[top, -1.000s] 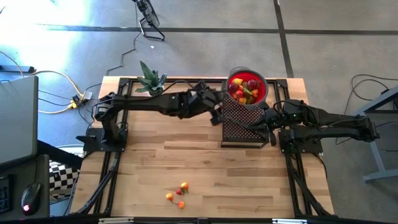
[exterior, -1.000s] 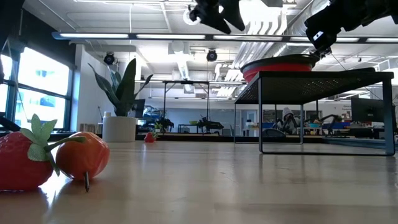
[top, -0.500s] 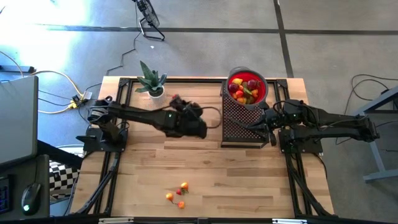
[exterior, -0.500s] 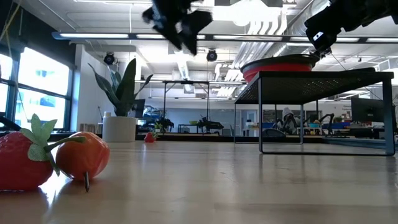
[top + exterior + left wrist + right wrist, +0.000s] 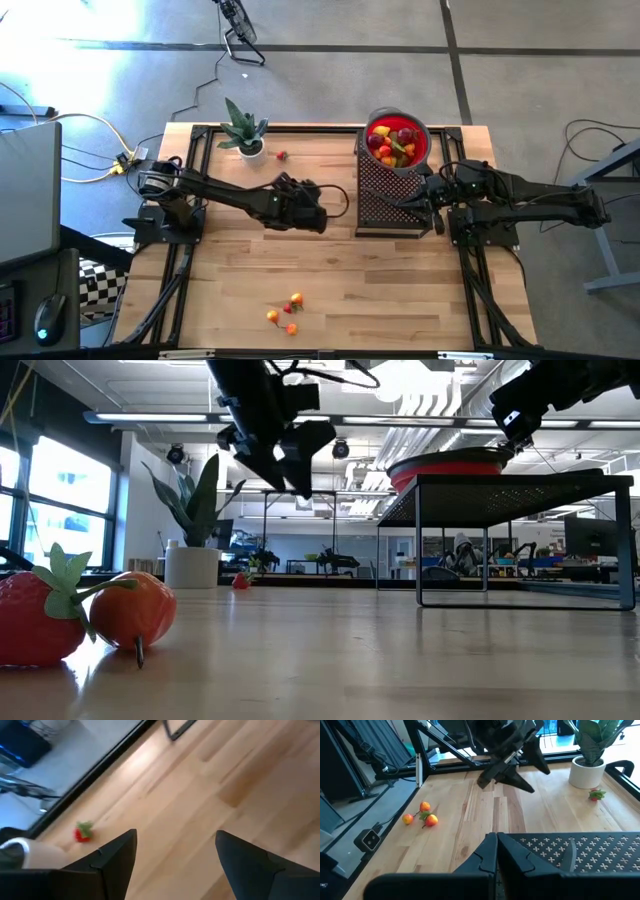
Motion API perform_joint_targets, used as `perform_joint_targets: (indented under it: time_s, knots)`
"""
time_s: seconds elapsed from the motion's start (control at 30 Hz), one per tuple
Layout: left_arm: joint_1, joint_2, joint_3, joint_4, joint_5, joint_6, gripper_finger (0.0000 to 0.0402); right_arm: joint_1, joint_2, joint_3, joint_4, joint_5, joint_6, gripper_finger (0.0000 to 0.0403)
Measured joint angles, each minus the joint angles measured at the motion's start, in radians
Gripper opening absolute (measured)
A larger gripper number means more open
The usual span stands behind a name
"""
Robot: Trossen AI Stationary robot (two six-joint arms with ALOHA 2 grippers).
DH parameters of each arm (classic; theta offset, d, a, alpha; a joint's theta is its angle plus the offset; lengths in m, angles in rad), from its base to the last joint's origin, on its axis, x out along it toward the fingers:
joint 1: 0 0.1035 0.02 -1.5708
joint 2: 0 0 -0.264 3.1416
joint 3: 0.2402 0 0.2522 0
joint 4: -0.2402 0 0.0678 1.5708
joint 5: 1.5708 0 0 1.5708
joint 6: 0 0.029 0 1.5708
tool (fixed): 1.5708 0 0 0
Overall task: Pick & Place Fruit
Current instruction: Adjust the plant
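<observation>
High view: the left gripper [image 5: 318, 208] hangs over the middle of the wooden worktop [image 5: 330, 270], beside the black perforated metal stand [image 5: 385, 200]; the red bowl [image 5: 398, 137] full of small toy fruit [image 5: 392, 145] sits on the stand's far end. The right gripper [image 5: 420, 203] is over the stand.
Low view: a red strawberry [image 5: 35, 620] and an orange fruit [image 5: 135, 610] lie close by.
Left wrist view: fingers [image 5: 115, 857] spread, nothing between; one strawberry [image 5: 82, 832] lies by the white pot [image 5: 12, 851].
Right wrist view: fingers [image 5: 485, 857] pressed together above the stand; three loose fruits [image 5: 422, 815] well apart from it.

You are viewing the table [image 5: 330, 270] from overhead and level from its near edge; both are showing the plant [image 5: 243, 130].
</observation>
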Motion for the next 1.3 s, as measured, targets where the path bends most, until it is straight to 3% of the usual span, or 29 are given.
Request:
perform_joint_targets:
  time_s: [0.2, 0.53, 0.6, 0.8, 1.1, 1.3]
  knots:
    - [0.0, 0.0, 0.0, 0.082, 0.144, 0.005, 0.0264, 0.0, 0.0, 0.0, 0.0, 0.0, 0.0, 0.0005]
    - [0.0, 0.001, 0.0, 0.093, 0.162, 0.147, 0.0264, 0.0, 0.0, 0.0, 0.0, 0.004, 0.0, 0.0005]
    - [0.011, 0.001, 0.0, 0.086, 0.162, 0.235, 0.0264, 0.0, 0.0, 0.0, 0.0, 0.005, 0.0, 0.0005]
    - [0.098, -0.029, -0.081, 0.095, 0.274, 0.358, 0.0264, 0.0, 0.0, 0.0, 0.0, 0.005, 0.0, 0.0005]
    - [0.274, -0.179, -0.362, 0.484, 0.481, 0.506, 0.0264, 0.0, 0.007, 0.0, 0.0, 0.005, -0.007, 0.0005]
    - [0.33, -0.295, -0.601, 0.838, 0.523, 0.522, 0.0264, 0.0, 0.008, 0.0, 0.003, 0.009, -0.008, 0.0005]
